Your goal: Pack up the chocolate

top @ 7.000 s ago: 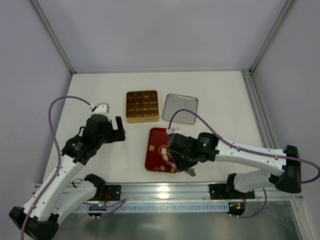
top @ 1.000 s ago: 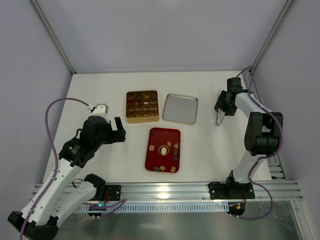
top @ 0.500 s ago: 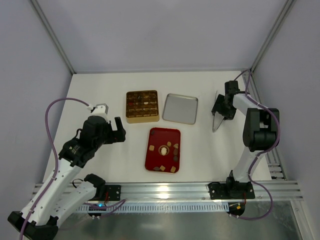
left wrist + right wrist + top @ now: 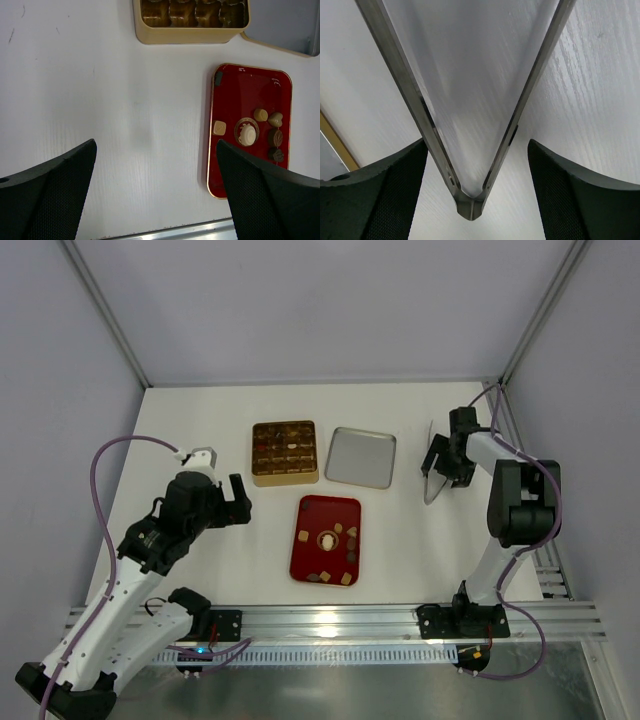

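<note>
Left gripper (image 4: 242,498): jaws wide open, hovering left of red tray (image 4: 325,512). Chocolate (image 4: 327,541): loose pieces on that tray, centre of worktop (image 4: 200,420), more in gold box (image 4: 285,479) behind. Right gripper (image 4: 440,465), far right: jaws clamping metal tongs (image 4: 431,490)

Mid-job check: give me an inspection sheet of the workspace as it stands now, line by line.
Surface: white table, faint marks, no spills seen.
Job's things: chocolates loose in the red tray; more in the gold box.
Clutter: silver lid right of the box, nothing in it.
Claws: left claw open, holding nothing, left of the tray; right claw at far right, tongs between its fingers, grip unclear.
Cables: purple cable on each arm, off the items.
Surroundings: white walls, metal frame, rail at the near edge.
</note>
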